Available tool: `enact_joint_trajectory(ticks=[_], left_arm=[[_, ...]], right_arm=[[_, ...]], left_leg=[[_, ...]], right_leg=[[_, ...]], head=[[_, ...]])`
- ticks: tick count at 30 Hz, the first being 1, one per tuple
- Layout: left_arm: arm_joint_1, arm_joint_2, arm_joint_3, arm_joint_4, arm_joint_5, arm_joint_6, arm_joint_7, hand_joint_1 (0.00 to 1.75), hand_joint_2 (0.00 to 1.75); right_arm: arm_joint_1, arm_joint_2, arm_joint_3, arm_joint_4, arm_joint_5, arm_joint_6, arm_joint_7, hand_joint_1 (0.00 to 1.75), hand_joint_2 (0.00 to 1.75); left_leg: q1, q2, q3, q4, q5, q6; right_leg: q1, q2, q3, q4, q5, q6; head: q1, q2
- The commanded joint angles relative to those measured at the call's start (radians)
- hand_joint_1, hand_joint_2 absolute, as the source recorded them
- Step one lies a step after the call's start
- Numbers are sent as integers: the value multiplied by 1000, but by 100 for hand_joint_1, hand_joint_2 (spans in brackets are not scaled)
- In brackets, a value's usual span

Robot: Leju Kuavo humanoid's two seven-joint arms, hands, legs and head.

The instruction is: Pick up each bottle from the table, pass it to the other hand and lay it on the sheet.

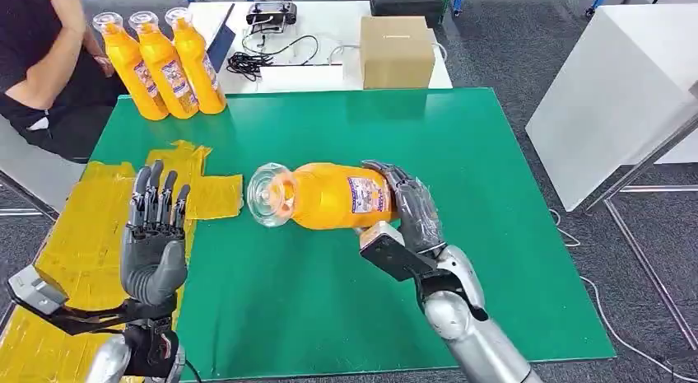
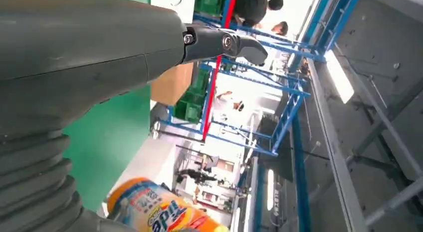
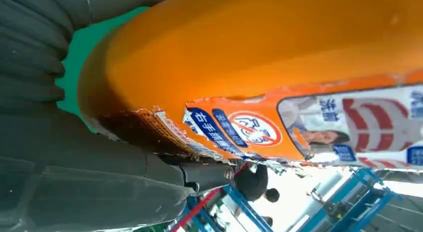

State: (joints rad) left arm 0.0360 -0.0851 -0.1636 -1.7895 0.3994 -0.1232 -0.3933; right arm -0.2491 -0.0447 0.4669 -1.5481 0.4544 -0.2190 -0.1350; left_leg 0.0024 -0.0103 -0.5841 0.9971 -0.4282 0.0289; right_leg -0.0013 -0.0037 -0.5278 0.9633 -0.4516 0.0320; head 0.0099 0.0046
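My right hand (image 1: 409,208) grips an orange bottle (image 1: 325,195) by its base end, holding it sideways above the green table (image 1: 461,152) with its clear cap pointing left. The right wrist view is close on the orange bottle (image 3: 259,62) and its label. My left hand (image 1: 154,235) is raised at the left, fingers straight up and apart, holding nothing, a short way from the cap. The held bottle (image 2: 159,209) shows past my left hand (image 2: 75,92). Three more orange bottles (image 1: 165,66) stand upright at the table's far left corner. The yellow sheet (image 1: 90,235) lies along the left side.
A person in black (image 1: 41,62) sits at the far left beside the standing bottles. A cardboard box (image 1: 397,51) and cables (image 1: 272,58) sit on a white table behind. A white cabinet (image 1: 625,95) stands to the right.
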Motion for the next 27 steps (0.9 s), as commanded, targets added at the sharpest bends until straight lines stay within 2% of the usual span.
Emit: enact_joint_trajectory(ticks=[1,5,10,16,21,27], left_arm=[[-38,-2,-41,36,0,21,1,0,175],[-41,-1,-45,39,1,19,1,0,175],[-87,-6,-76,82,16,15,6,0,175],[-97,-7,-86,92,21,14,9,0,175],[-134,-11,-115,125,27,8,13,0,175],[-135,-10,-118,127,29,7,14,0,175]], right_arm=[[-56,64,45,157,17,-23,10,175,175],[-62,66,27,166,-12,-22,12,175,175],[-175,110,32,323,-58,20,35,175,175],[-203,128,48,374,-62,28,42,175,175],[-295,189,107,516,-58,50,65,175,175],[-306,199,116,528,-59,51,68,175,175]], left_leg=[[1,3,4,-1,-1,-2],[0,2,3,-1,-1,-1],[0,3,3,0,-1,-1],[1,2,3,-1,0,-2],[0,3,3,0,0,-2],[0,1,2,-1,1,-2]], right_leg=[[1,2,4,-2,0,0],[0,1,2,-1,0,0],[0,2,2,0,0,0],[1,1,3,-1,1,0],[0,3,2,0,0,0],[0,1,1,0,0,0]], head=[[0,0],[0,0],[0,0],[0,0],[0,0],[0,0]])
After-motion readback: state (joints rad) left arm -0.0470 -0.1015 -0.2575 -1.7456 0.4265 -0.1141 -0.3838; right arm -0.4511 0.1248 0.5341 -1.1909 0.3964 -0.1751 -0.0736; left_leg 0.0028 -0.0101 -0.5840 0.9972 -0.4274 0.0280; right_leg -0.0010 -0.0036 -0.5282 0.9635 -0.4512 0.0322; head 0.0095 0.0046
